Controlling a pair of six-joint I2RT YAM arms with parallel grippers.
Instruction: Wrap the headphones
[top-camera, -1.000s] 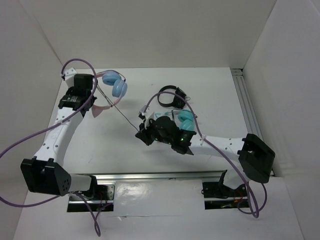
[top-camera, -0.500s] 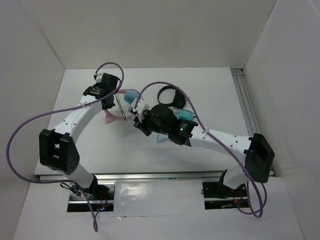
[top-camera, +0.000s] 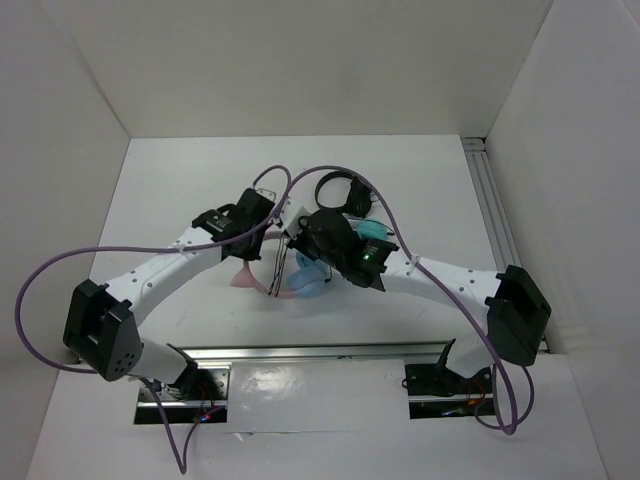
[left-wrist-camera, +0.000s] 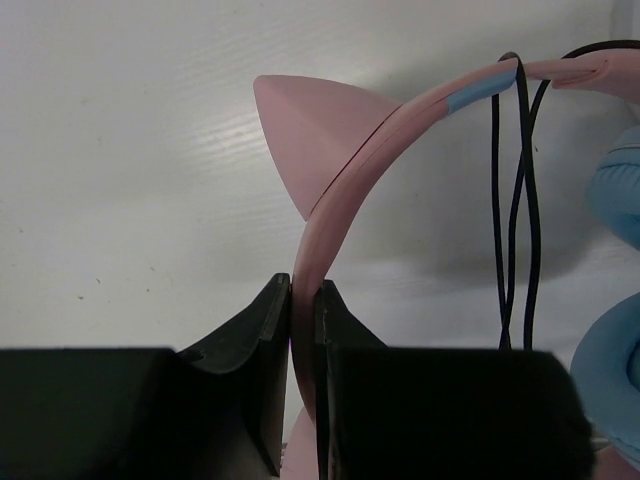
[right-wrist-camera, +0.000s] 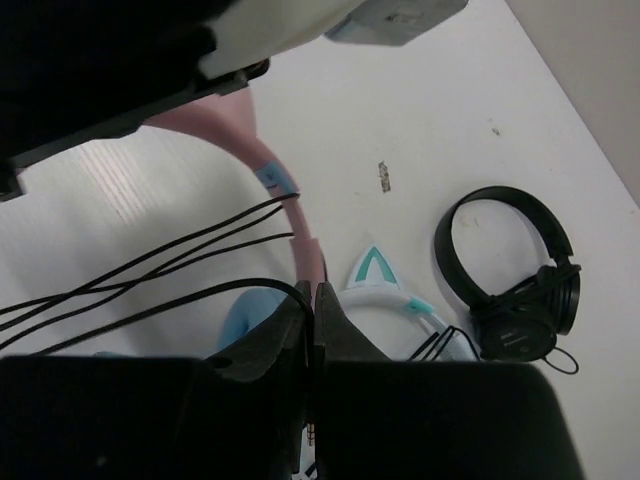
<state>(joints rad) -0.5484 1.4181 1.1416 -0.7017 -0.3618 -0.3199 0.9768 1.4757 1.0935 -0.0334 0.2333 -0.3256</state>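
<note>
Left arm swung in from far left to centre, left gripper (left-wrist-camera: 303, 290) clamped on the headphones' (top-camera: 305, 280) pink headband (left-wrist-camera: 400, 110), band arcing up-right from it, right gripper (right-wrist-camera: 312, 297) just beside, pinched on the cable (right-wrist-camera: 150, 262).

Twin white-and-black arms.
Left arm (top-camera: 165, 265) and right arm (top-camera: 450, 283): white plastic links, boxy black housings, thin purple cables (top-camera: 330, 168) looping off both, a small green light (top-camera: 366, 256) on the right wrist; left claw (left-wrist-camera: 303, 292) and right claw (right-wrist-camera: 312, 292) matte black.
</note>
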